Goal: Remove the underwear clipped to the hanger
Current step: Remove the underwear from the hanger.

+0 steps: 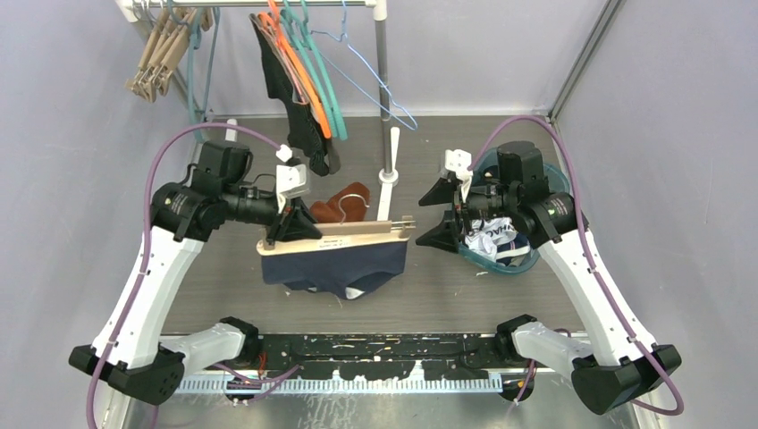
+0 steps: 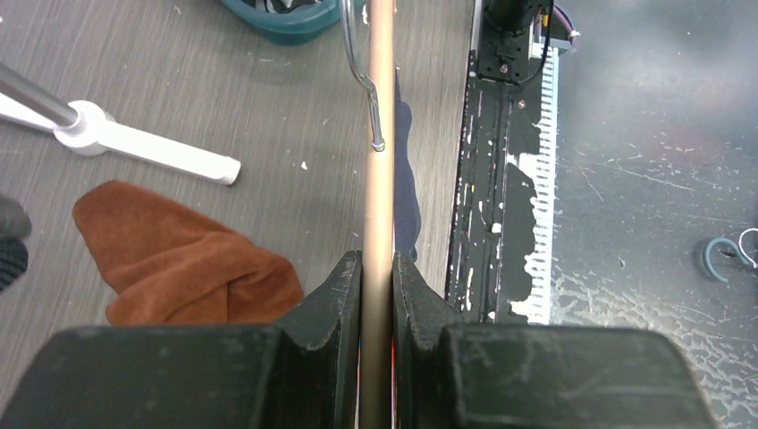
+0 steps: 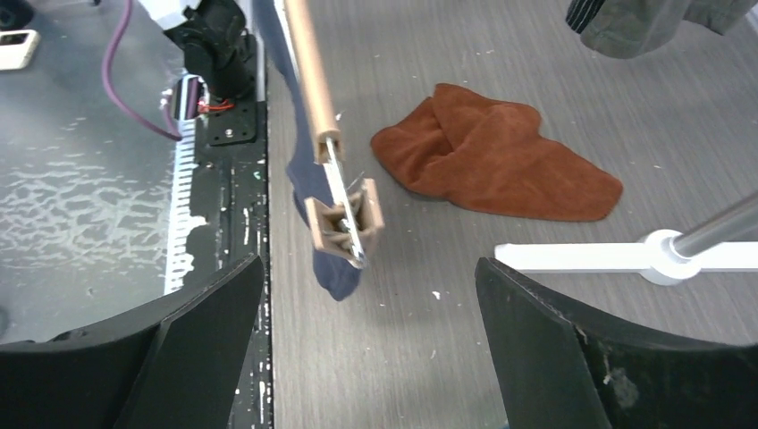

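A dark navy underwear (image 1: 337, 271) hangs clipped under a wooden hanger (image 1: 344, 239) held level above the table. My left gripper (image 1: 288, 223) is shut on the hanger's left end; in the left wrist view the hanger bar (image 2: 379, 179) runs between its fingers (image 2: 335, 295). My right gripper (image 1: 440, 214) is open and empty just right of the hanger's right end. In the right wrist view the hanger's end clip (image 3: 344, 222) with navy cloth (image 3: 335, 273) under it lies ahead of the wide-open jaws.
A rust-brown cloth (image 1: 342, 206) lies behind the hanger. A teal basket (image 1: 505, 250) with clothes sits under my right arm. A white rack stand (image 1: 387, 165) holds several hangers and dark garments (image 1: 304, 116) at the back.
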